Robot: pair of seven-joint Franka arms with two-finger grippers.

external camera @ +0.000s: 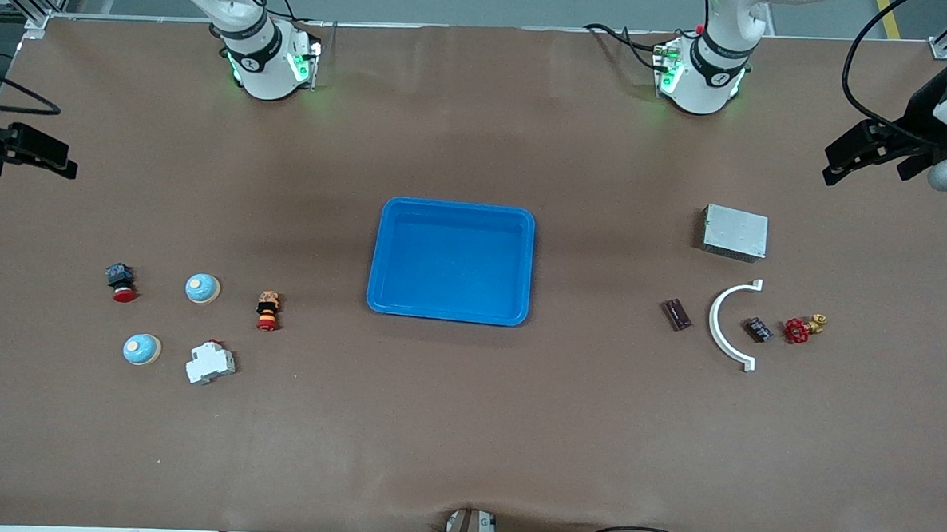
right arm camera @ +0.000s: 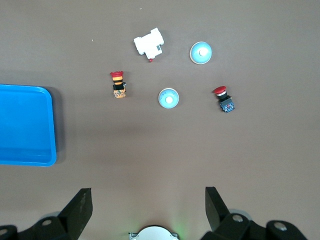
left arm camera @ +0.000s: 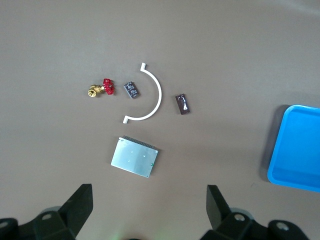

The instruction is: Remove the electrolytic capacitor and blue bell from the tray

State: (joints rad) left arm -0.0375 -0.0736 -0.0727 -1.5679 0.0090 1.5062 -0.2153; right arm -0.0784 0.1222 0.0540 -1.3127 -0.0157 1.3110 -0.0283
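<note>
Nothing is seen in the tray (external camera: pixel 451 261), which sits bare at the middle of the table, so the removal is judged finished. Two blue bells (external camera: pixel 201 288) (external camera: pixel 141 349) are laid out toward the right arm's end, among push buttons and a white breaker (external camera: pixel 210 362); two small dark components (external camera: pixel 677 314) (external camera: pixel 758 329) (either could be the electrolytic capacitor, which cannot be told) are set toward the left arm's end by the white curved piece (external camera: pixel 731 324). The left gripper (left arm camera: pixel 150 212) and right gripper (right arm camera: pixel 148 212) are held wide apart and empty, each high above its own end of the table, the left arm waiting and the right arm moving
</note>
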